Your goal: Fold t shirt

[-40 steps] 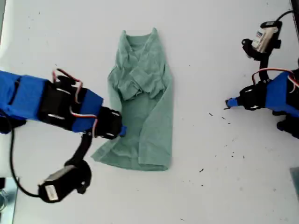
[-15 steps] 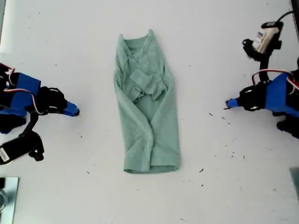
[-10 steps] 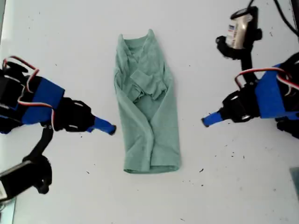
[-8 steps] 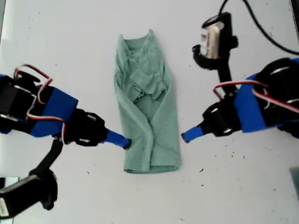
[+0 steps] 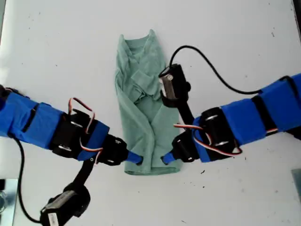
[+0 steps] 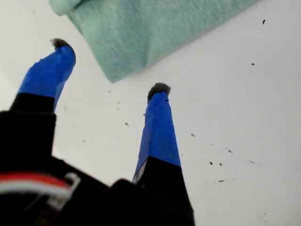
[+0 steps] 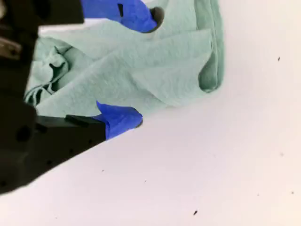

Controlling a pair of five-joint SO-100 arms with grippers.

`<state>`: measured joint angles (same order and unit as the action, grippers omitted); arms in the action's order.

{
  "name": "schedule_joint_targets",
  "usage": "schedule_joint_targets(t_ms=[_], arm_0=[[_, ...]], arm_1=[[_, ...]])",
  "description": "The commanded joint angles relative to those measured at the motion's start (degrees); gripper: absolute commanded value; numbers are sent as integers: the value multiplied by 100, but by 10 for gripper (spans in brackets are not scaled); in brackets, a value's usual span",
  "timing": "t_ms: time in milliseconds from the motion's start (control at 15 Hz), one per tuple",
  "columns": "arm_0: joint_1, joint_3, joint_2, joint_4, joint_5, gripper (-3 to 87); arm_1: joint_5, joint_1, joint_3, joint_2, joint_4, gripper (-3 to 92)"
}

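White worktop (image 5: 244,42); t shirt (image 5: 148,113) lay lengthwise at its middle, sleeves folded in. My first gripper (image 6: 108,66) spread at a hem corner, my second gripper (image 7: 141,66) spread astride cloth. Risk: pinching one layer only, so the folds spill open.

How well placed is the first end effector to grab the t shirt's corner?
Probably yes: my first end effector is open, and the t shirt corner lies beyond its fingertips with nothing in the way.

Both arms are sitting stretched out low, tips facing; my first gripper (image 6: 108,66) and my second gripper (image 7: 143,68) are holding jaws apart.
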<state>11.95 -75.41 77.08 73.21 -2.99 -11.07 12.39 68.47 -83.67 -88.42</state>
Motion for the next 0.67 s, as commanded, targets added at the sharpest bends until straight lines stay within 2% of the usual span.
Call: schedule_joint_targets(t_ms=[0, 133, 200, 267, 400, 467, 600], arm_0=[[88, 396, -404, -316, 0, 286], [88, 483, -967, -536, 114, 267], [114, 545, -1222, -686, 158, 243], [149, 615, -1354, -809, 220, 190], [246, 791, -1459, -940, 369, 1], [299, 923, -1512, -1037, 554, -2], [352, 1266, -1582, -1002, 729, -2]], arm_1=[[88, 105, -141, 510, 642, 319], [185, 202, -141, 1213, 1143, 305], [272, 281, -149, 1512, 1301, 267], [352, 369, -193, 1758, 1424, 178], [308, 483, -264, 1951, 1503, 50], [290, 510, -272, 1907, 1494, 2], [70, 563, -501, 1775, 1362, 2]])
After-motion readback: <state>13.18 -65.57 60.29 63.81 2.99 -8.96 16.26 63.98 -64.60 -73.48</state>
